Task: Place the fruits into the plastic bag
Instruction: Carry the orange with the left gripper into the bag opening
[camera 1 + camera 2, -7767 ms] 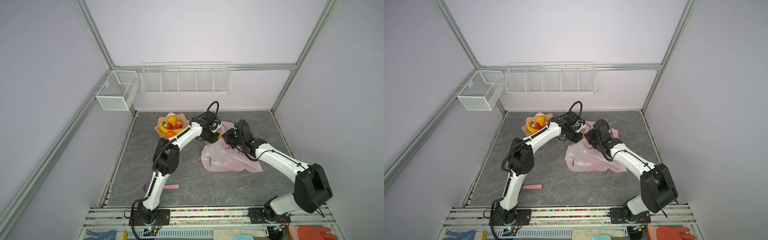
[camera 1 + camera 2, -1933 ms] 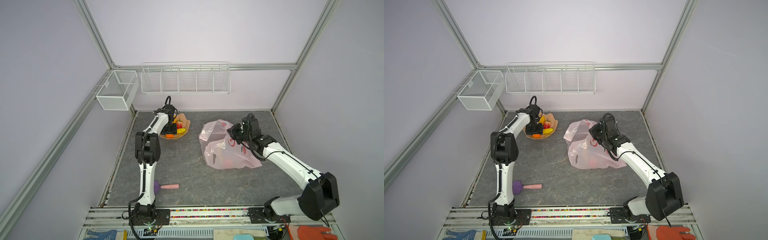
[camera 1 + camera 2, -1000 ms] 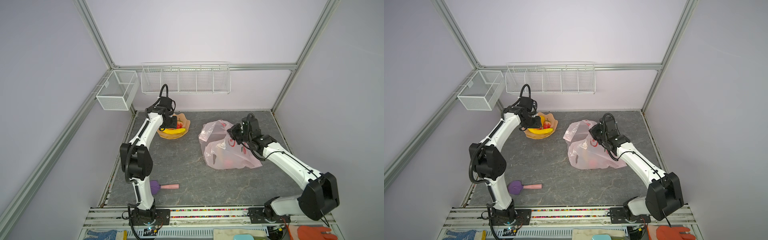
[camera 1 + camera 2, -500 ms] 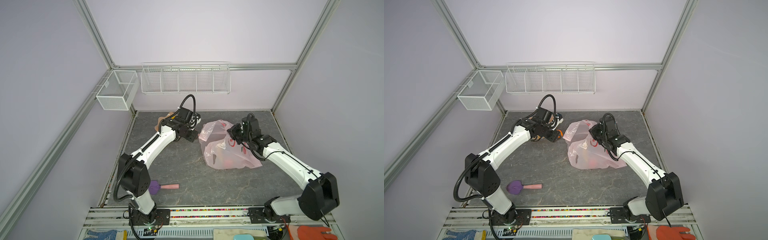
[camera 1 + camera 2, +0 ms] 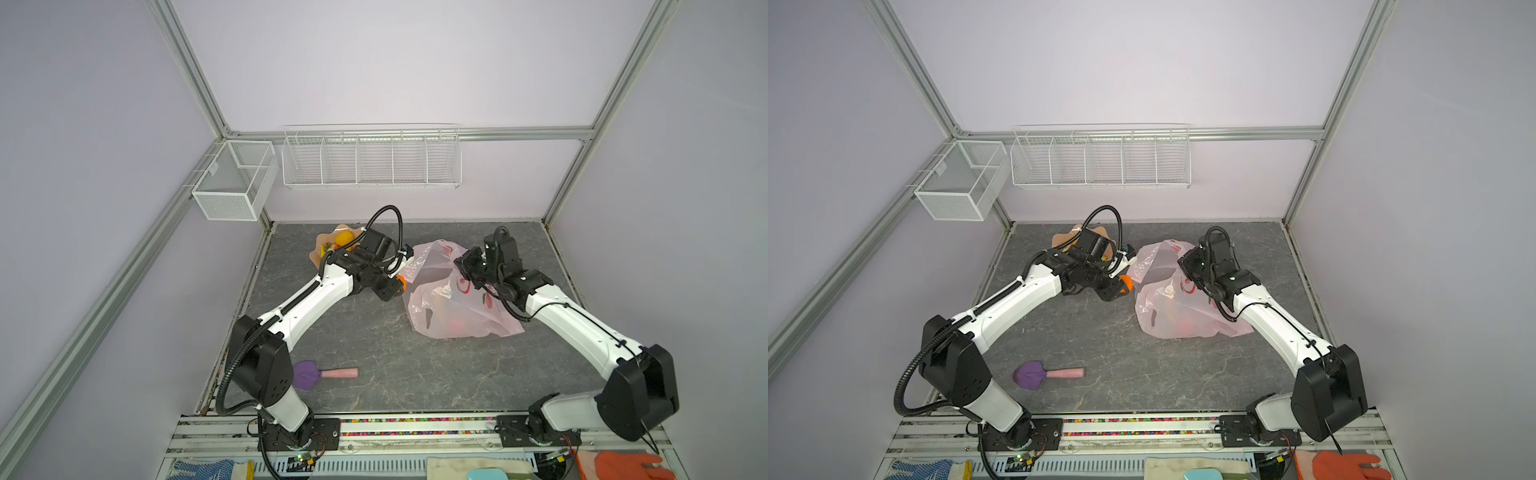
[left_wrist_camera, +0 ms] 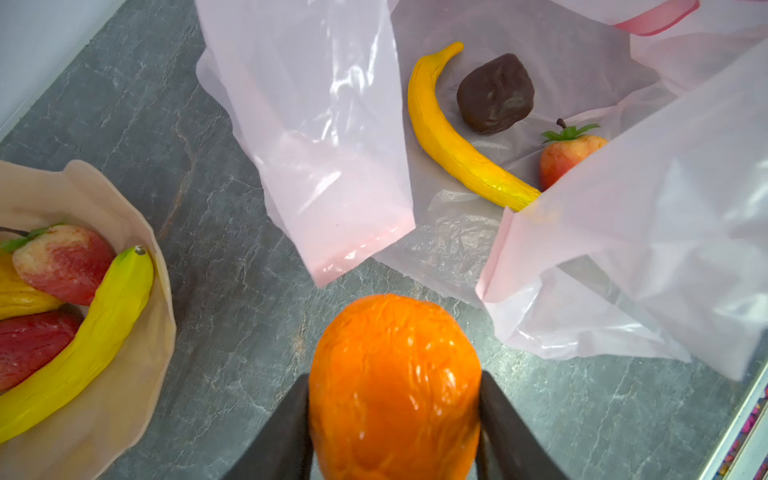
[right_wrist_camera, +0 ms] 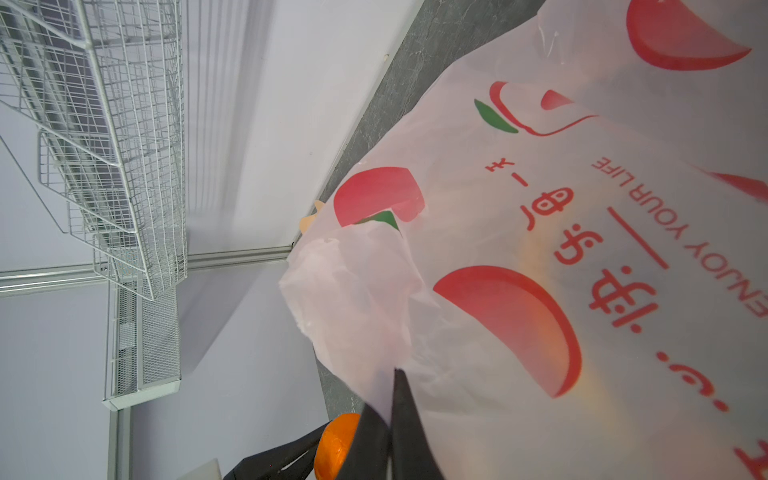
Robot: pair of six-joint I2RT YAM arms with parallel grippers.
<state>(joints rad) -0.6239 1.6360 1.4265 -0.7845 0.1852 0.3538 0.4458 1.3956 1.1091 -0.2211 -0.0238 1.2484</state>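
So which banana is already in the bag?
The orange-yellow banana beside the brown fruit inside the pink bag; the green-tipped banana lies in the bowl.

The grey marbled desk [image 5: 374,345] is carrying a peach bowl [image 5: 318,249] near its far left corner, the plastic bag [image 5: 453,309] lying right of centre, and a purple-headed utensil [image 5: 322,374] lying near its front left corner.

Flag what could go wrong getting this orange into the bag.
1. The orange hangs over bare tabletop, short of the mouth of the plastic bag; released here, it would likely roll away.
2. A loose flap of the bag hangs between orange and opening; the left gripper could snag it and fold the mouth shut.
3. The right gripper pinches only thin film; if that slips, the mouth may collapse.
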